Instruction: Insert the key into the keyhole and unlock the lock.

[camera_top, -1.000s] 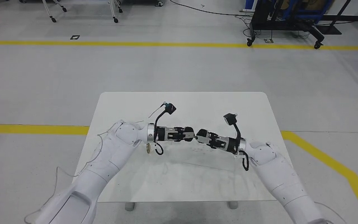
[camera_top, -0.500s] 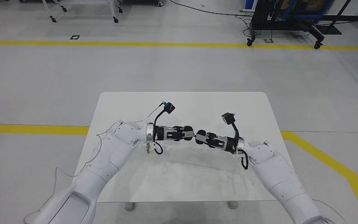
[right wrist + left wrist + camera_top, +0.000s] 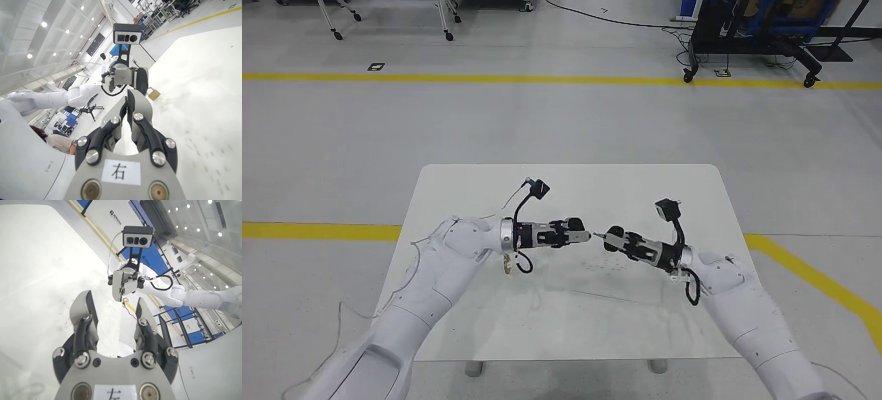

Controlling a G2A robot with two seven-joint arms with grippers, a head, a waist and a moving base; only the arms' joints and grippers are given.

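A brass padlock (image 3: pixel 507 264) with a silver shackle lies flat on the white table (image 3: pixel 662 190), beside the left arm's wrist; in the right wrist view the padlock (image 3: pixel 154 94) rests just past the left gripper's black pad. My left gripper (image 3: pixel 116 308) hovers over mid-table, open, with nothing between its fingers (image 3: pixel 90 306). My right gripper (image 3: pixel 128 94) faces it, shut, with the pads pressed together; whether anything thin is pinched there is hidden. In the top view the left gripper (image 3: pixel 580 235) and the right gripper (image 3: pixel 610 238) point tip to tip with a small gap between them.
The tabletop carries faint scuff marks (image 3: pixel 208 151) on the right side. Yellow floor lines (image 3: pixel 542 77) run behind and beside the table. A wheeled black rack (image 3: pixel 752 40) stands far behind.
The two grippers were tip to tip before. The right gripper has drawn back to the right, leaving a gap, and the left arm has shifted slightly.
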